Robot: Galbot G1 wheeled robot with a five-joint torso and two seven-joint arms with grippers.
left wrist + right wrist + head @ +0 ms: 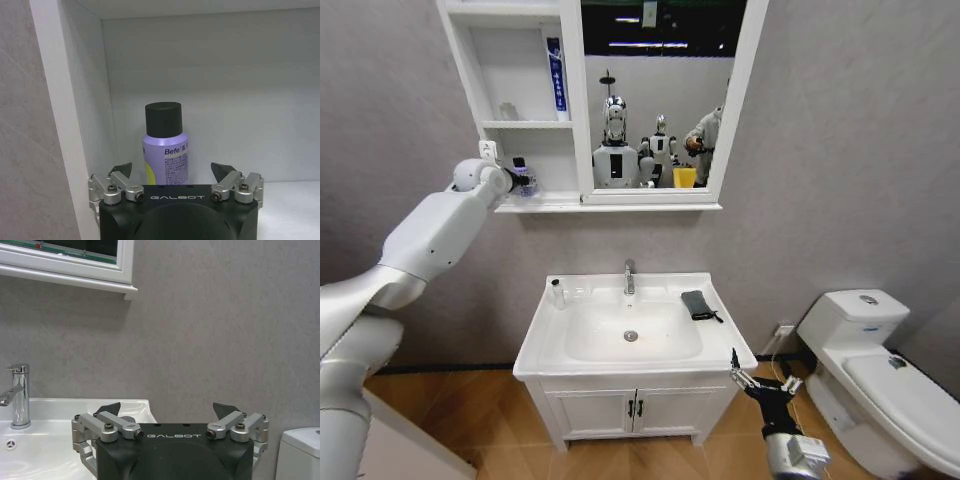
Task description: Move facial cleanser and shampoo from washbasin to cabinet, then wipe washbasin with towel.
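- Left gripper [172, 172], fingers spread, is hovering at the lavender bottle [165, 150] standing on the cabinet [535, 207] shelf; retreating carelessly could topple it.
- Right gripper [167, 412], released, is idling beside the washbasin [545, 345].

Head cam: high, facing fwd/down at washbasin [630, 335] w/ cabinet [525, 120] above, toilet [880, 360] at right; wide, far. Left wrist cam: close inside cabinet's lowest shelf, facing its back wall over left gripper [171, 171]. Right wrist cam: low beside washbasin [75, 440], facing wall over right gripper [166, 410]; shares tap [17, 395], cabinet's lower edge w/ head cam.
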